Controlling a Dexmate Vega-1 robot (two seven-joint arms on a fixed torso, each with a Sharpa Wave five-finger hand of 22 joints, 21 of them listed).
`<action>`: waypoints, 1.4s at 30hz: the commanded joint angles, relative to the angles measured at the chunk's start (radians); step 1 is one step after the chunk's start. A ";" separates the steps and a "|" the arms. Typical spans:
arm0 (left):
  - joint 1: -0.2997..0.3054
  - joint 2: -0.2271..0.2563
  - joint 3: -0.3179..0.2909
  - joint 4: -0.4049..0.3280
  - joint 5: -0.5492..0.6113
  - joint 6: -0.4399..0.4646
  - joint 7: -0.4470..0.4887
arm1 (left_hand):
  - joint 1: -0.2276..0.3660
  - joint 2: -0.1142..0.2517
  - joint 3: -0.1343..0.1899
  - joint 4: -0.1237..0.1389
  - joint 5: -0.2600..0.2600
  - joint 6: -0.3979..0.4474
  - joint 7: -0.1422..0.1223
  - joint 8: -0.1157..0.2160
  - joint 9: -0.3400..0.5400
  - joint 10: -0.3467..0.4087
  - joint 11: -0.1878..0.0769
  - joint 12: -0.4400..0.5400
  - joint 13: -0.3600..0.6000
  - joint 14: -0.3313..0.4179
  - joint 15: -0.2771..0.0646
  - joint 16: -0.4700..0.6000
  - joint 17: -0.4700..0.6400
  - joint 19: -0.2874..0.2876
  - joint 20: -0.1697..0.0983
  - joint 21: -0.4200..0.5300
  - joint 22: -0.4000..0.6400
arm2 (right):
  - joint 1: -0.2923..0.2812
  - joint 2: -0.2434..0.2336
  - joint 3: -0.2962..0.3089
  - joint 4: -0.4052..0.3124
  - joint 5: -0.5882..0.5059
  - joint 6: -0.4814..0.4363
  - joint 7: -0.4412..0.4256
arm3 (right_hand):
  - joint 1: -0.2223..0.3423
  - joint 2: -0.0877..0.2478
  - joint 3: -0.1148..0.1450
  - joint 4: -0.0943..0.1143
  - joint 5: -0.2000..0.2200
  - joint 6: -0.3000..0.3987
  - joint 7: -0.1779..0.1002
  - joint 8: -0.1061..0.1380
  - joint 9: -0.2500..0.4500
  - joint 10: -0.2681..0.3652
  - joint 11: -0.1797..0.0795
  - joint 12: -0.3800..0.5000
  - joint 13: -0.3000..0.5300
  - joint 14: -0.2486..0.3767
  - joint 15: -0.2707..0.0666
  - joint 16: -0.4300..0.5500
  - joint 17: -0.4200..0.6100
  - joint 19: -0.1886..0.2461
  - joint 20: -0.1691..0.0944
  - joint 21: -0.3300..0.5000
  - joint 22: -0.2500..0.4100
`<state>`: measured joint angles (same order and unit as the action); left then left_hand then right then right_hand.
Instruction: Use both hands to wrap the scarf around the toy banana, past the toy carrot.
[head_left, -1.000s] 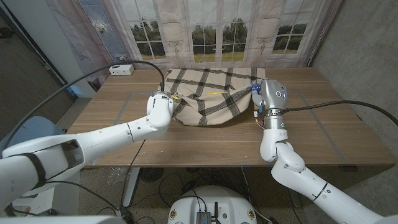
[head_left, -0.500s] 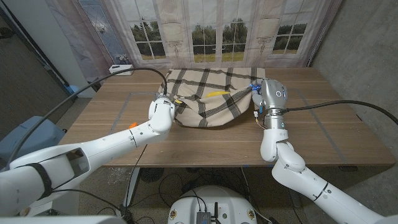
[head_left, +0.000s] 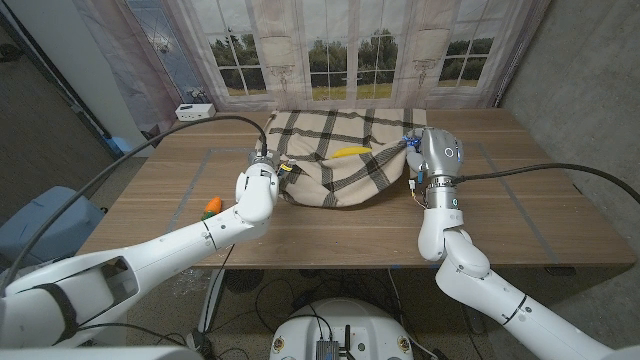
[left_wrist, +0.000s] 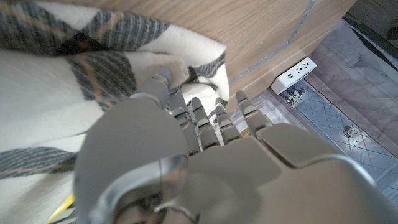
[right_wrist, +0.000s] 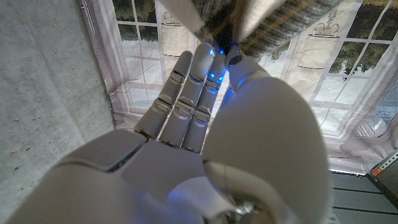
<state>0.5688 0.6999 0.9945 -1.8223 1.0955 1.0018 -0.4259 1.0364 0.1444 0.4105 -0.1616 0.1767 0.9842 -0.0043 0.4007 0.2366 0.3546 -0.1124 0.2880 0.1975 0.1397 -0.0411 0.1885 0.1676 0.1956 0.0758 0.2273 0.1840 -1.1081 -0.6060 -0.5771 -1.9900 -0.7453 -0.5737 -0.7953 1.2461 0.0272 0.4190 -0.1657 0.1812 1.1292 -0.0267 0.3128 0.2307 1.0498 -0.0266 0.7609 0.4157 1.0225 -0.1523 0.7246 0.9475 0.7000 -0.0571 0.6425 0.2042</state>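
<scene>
While both grip scarf (head_left: 335, 160) — left hand (head_left: 262, 168), right hand (head_left: 415, 148)

Right robot hand (right_wrist: 205, 118) fills the lower frame from behind, its fingers (right_wrist: 180, 93) reaching up with blue lights glowing at the tips, pinching a fold of the plaid scarf (right_wrist: 249, 18) at the top, window-print curtain (right_wrist: 134, 43) behind.

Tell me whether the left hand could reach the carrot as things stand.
Probably not right away: the left hand is gripping the scarf. The carrot lies bare beside that forearm, nothing covering it.
</scene>
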 joint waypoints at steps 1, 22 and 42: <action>0.129 0.064 -0.139 -0.237 -0.008 0.043 0.038 | 0.032 0.000 0.004 -0.013 0.022 0.042 0.048 0.022 0.028 -0.002 -0.002 -0.010 0.005 -0.003 -0.048 -0.007 -0.001 -0.004 -0.014 0.000 0.003 | -0.026 0.029 0.026 0.016 0.045 -0.028 -0.047 | 0.006 0.005 0.009 0.001 0.005 0.008 -0.001 -0.002 0.004 0.009 0.003 0.000 0.100 0.011 -0.074 -0.003 0.005 -0.007 0.004 0.006 0.003; 0.312 0.153 -0.325 -0.528 -0.142 0.036 0.097 | 0.072 -0.053 0.026 -0.013 0.142 0.124 0.105 0.130 0.142 0.034 -0.014 -0.025 0.007 -0.010 -0.050 -0.007 0.002 -0.007 -0.038 -0.005 0.004 | -0.057 0.049 0.083 0.035 0.138 -0.070 -0.111 | 0.002 0.004 0.023 0.001 0.004 0.007 -0.002 -0.008 0.008 0.007 0.006 -0.006 0.103 0.015 -0.074 -0.018 0.022 -0.015 0.005 0.020 0.001; 0.481 0.238 -0.463 -0.726 -0.316 0.009 0.245 | 0.081 -0.074 0.040 -0.007 0.195 0.127 0.112 0.163 0.188 0.052 -0.014 -0.028 0.009 -0.006 -0.052 -0.005 0.004 -0.005 -0.038 -0.004 0.005 | -0.063 0.043 0.111 0.037 0.214 -0.100 -0.118 | -0.001 0.014 0.033 0.004 -0.001 -0.010 -0.004 -0.024 0.008 -0.016 0.002 -0.018 0.110 -0.005 -0.074 -0.034 0.049 -0.035 0.005 0.033 -0.001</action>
<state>0.9396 0.8854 0.6314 -2.4256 0.8879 1.0367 -0.2649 1.1162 0.0787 0.4426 -0.1707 0.3597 0.9972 0.0214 0.4900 0.2369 0.3957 -0.1286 0.2585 0.2027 0.1305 -0.0392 0.1810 0.1702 0.1873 0.0425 0.2273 0.1837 -1.1680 -0.5588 -0.4801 -1.9588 -0.5722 -0.6647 -0.8978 1.2422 0.0244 0.4432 -0.1591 0.1815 1.1251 -0.0305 0.2897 0.2348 1.0369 -0.0286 0.7415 0.5165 1.0234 -0.1576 0.6939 0.9920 0.6713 -0.0533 0.6698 0.2038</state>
